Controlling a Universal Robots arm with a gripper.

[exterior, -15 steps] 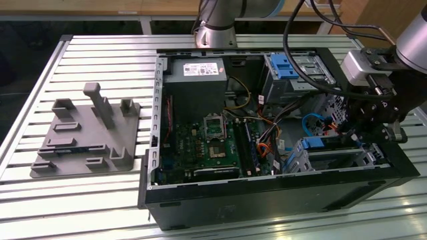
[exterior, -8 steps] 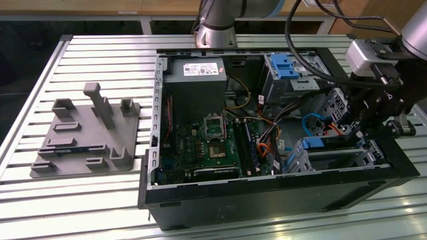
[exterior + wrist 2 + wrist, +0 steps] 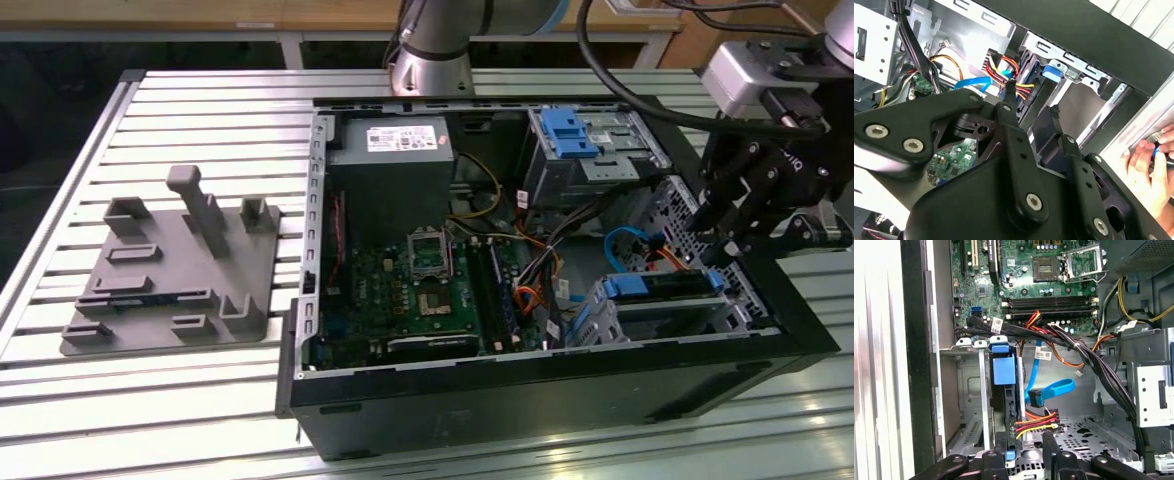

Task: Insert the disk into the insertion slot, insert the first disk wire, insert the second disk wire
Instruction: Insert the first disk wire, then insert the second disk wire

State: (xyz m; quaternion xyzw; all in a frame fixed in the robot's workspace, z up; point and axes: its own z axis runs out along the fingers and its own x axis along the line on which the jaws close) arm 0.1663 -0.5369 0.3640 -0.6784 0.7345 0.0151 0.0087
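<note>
Blue-railed and silver: found the disk (image 3: 1004, 371) already seated in the insertion slot (image 3: 968, 390), at a corner of the computer case (image 3: 534, 400). Saw the red-and-yellow wire (image 3: 1036, 421) reaching the disk's end, judged plugged or nearly so. Saw the blue wire (image 3: 1054, 389) hanging loose beside it, so judged still to do. Found the fingers (image 3: 1053, 460) parted close by the disk, gripping nothing.

Bright blue frames the disk (image 3: 1004, 371), the insertion slot (image 3: 597, 318) is silver, the motherboard (image 3: 407, 290) green.
</note>
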